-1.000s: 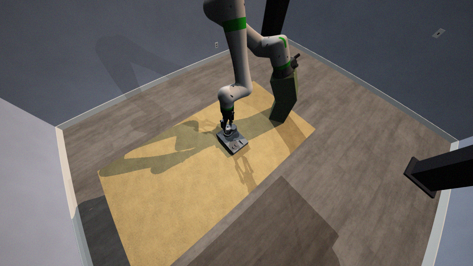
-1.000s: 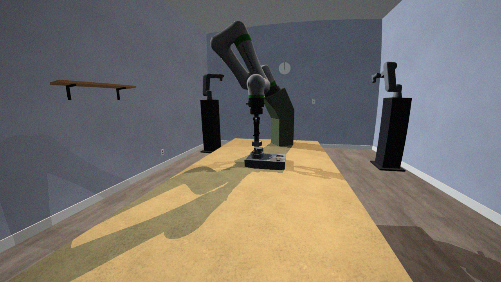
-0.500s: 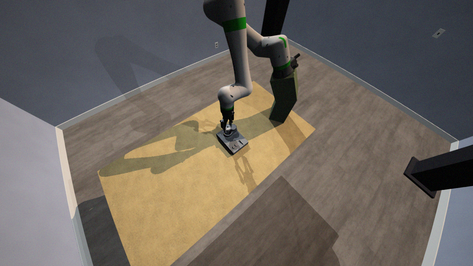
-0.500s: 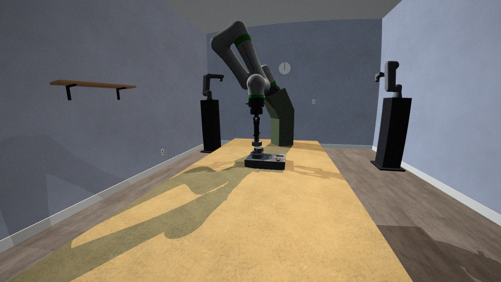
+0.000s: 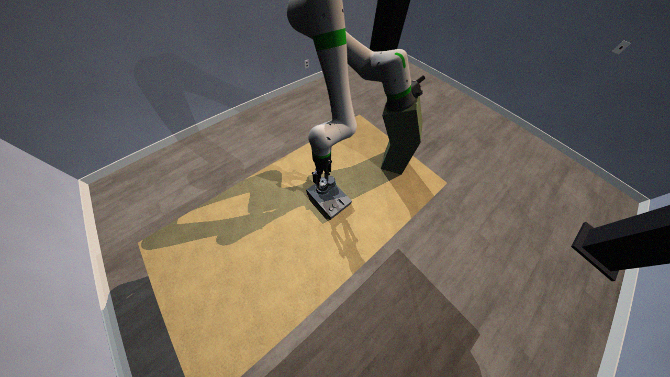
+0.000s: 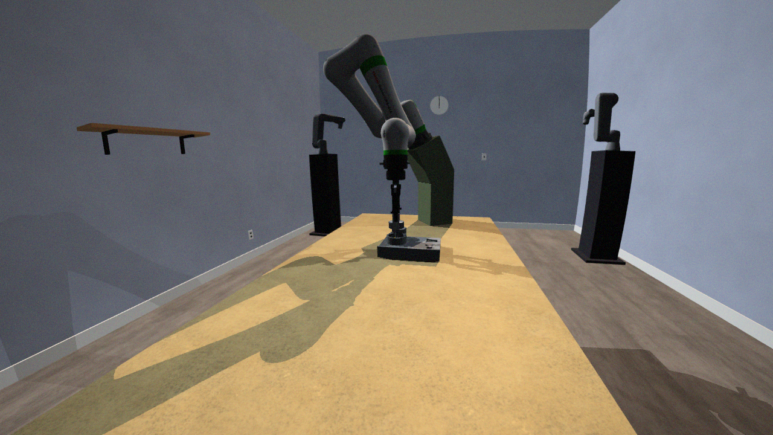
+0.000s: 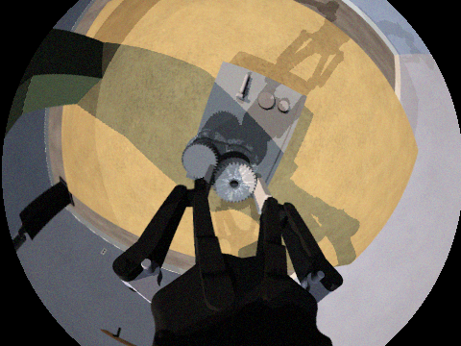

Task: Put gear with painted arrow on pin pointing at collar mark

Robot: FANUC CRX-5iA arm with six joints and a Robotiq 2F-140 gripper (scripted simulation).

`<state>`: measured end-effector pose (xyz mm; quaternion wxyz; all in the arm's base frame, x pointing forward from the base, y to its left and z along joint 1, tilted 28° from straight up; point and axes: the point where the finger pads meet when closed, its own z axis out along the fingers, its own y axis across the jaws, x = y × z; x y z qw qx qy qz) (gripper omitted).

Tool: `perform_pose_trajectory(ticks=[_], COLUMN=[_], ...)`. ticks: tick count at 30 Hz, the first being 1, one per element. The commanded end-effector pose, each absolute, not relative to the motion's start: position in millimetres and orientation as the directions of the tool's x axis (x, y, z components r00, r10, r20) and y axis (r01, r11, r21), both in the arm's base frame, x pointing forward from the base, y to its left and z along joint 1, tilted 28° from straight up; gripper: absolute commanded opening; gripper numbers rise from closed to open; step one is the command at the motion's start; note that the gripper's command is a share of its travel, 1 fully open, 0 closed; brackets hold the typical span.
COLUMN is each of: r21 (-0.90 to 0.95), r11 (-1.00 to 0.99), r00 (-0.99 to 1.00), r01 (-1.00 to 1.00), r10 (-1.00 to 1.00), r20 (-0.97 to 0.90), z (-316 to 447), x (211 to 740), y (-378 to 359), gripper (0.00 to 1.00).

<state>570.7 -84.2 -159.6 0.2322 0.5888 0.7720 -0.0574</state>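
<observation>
The grey timing case (image 5: pixel 329 199) lies on the yellow mat; it also shows in the exterior view (image 6: pixel 409 248) and in the wrist view (image 7: pixel 253 125). My gripper (image 7: pixel 233 177) points straight down over one end of the case and is shut on the toothed silver gear (image 7: pixel 234 183). The gear (image 6: pixel 400 225) hangs just above a round grey collar (image 6: pixel 397 238) on the case. In the wrist view a round grey disc sits beside the gear on the left. The pin, the arrow and the mark are too small or hidden to make out.
On the case's other end sit a small bolt, lying flat, and two round studs (image 7: pixel 273 102). The green robot base (image 6: pixel 432 186) stands behind the case. Black pedestals with small robot arms stand off the mat at both sides.
</observation>
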Motion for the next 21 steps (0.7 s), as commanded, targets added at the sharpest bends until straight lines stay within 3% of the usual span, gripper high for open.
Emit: perform_pose_trajectory(ticks=[1,21], r21=[0.185,0.185], r11=[0.3,0.3], r00=[-0.199,-0.199], r01=[0.936,0.936], r10=[0.883,0.883], r20=[-0.426,-0.426], z=[-162.5,-167.3], x=[571.9,573.5], y=[-85.3,-87.2], gripper=[0.0,0.0])
